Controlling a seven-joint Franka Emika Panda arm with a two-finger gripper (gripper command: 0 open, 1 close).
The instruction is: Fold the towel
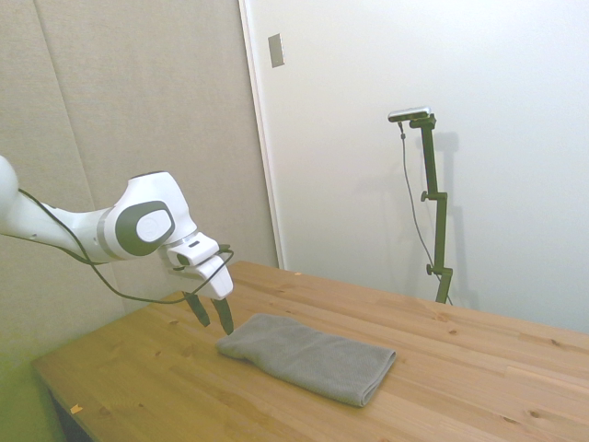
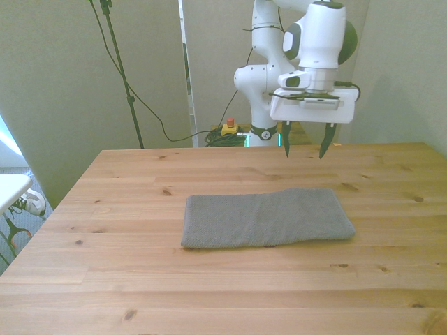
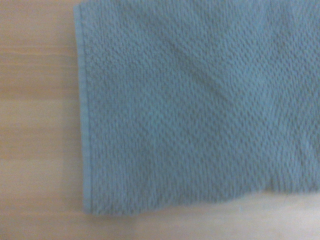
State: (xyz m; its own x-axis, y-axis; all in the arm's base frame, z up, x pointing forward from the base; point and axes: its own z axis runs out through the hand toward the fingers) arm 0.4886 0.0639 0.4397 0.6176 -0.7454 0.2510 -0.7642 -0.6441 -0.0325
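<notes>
The grey towel (image 2: 267, 217) lies flat on the wooden table (image 2: 126, 279) as a long folded rectangle, also seen from the side (image 1: 308, 357). My gripper (image 2: 305, 149) hangs open above the table, just behind the towel's end at the front view's right. In the side view the gripper (image 1: 212, 314) hovers over the towel's near-left end without touching it. The wrist view is filled with the towel's terry weave (image 3: 200, 110), one short edge and a corner showing against the wood.
Bare wood surrounds the towel on all sides. A dark cable hangs down behind the table's far edge (image 2: 150, 112). A white object (image 2: 10, 188) sits off the table at the front view's left.
</notes>
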